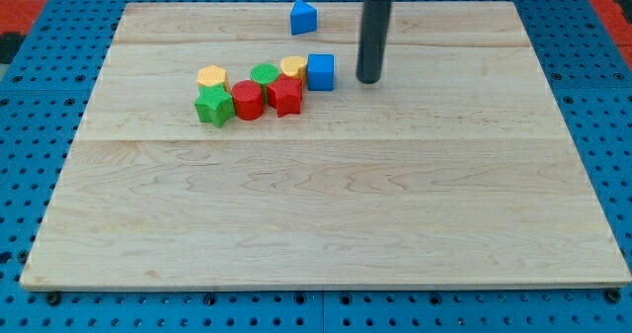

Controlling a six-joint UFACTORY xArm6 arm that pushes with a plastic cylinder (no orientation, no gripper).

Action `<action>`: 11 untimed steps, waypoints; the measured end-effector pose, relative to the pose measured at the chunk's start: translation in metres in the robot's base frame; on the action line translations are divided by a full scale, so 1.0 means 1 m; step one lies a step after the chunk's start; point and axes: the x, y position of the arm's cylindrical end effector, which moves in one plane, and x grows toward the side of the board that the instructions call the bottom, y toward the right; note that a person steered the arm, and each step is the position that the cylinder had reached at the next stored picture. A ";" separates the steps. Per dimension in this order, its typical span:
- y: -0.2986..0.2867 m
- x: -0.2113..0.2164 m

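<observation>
Blue cube (320,71) sits at the right end of a huddle of blocks whose long axis runs left-right: yellow (293,67), green (264,74), red (284,95), red cylinder (247,101), green star (213,106), yellow (211,77). The upright rod's tip (368,79) stands just right of it, apart, holding nothing; another blue block (303,18) lies above

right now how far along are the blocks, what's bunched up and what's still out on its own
Bunched: six blocks sit clustered at the board's upper left: yellow hexagon, green star, red cylinder, green cylinder, red star and yellow block. The blue cube adjoins them. In hand: my tip stands just right of that cube, a small gap between. Apart: the blue triangular block, toward the view's top.
</observation>
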 end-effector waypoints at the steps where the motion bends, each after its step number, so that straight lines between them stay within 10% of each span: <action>1: -0.031 0.011; 3: -0.064 -0.095; 11: -0.006 -0.045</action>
